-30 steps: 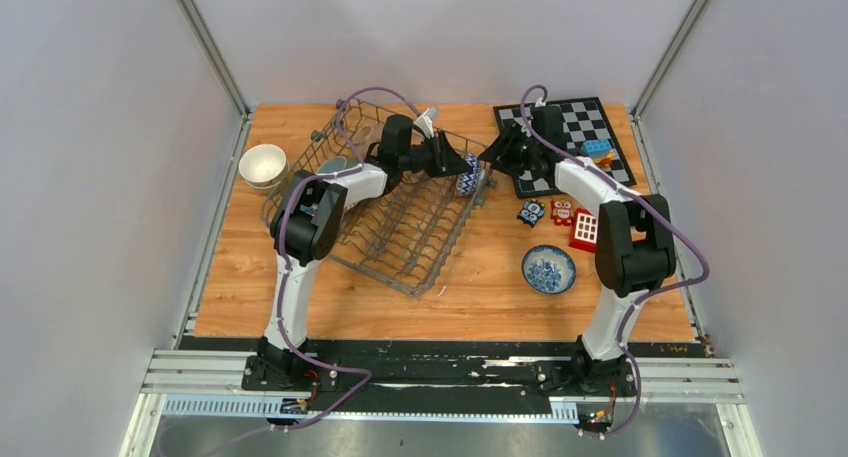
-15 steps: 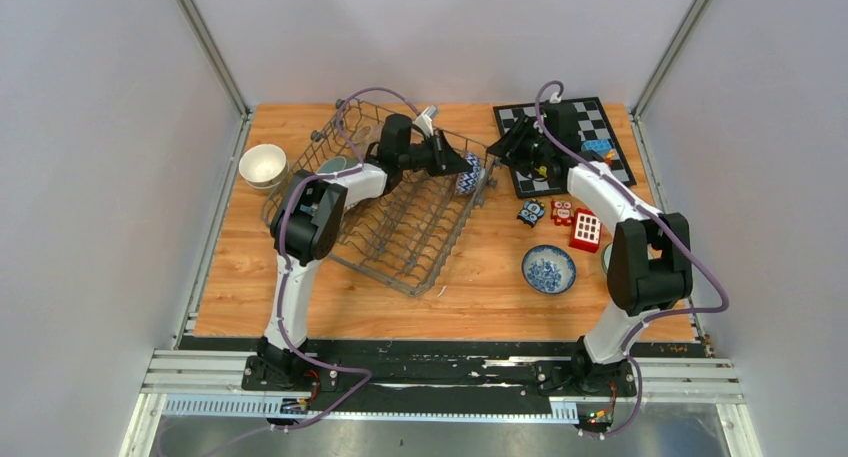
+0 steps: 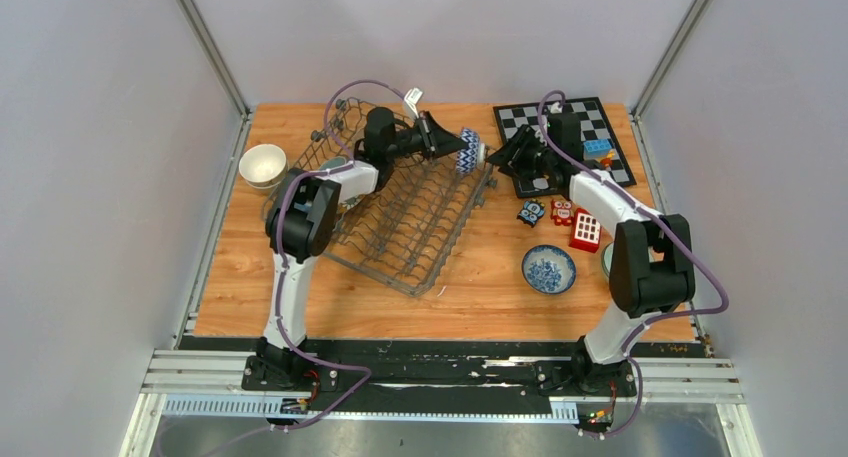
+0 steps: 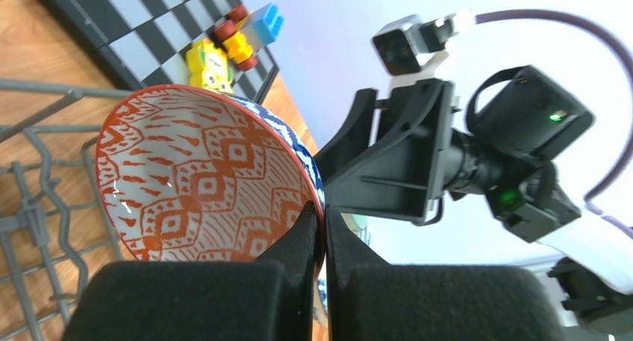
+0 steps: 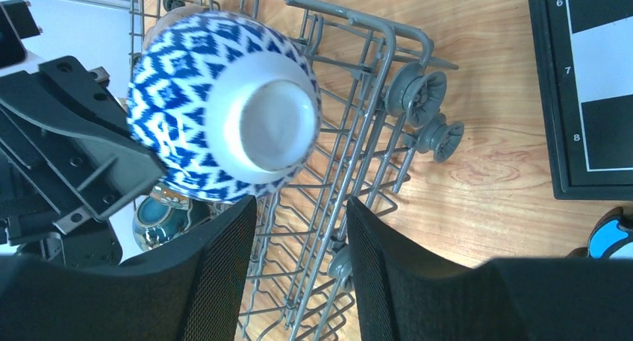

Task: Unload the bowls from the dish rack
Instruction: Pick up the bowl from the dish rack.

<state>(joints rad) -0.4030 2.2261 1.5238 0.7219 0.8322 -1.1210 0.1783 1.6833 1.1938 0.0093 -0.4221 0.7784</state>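
Note:
The grey wire dish rack stands tilted on the wooden table, left of centre. My left gripper is shut on the rim of a bowl and holds it above the rack's far right corner. The bowl is blue-and-white outside and orange-patterned inside. My right gripper is open just right of the bowl, facing its base, not touching it. A teal bowl sits in the rack behind the left arm.
A stack of white bowls stands left of the rack. A blue patterned bowl lies on the table at the right. A chessboard with toy blocks is at the back right, and more toys lie in front of it.
My left gripper has lifted the patterned bowl up out of the rack's far right corner. My right gripper has drawn back a little and now faces the bowl's base.

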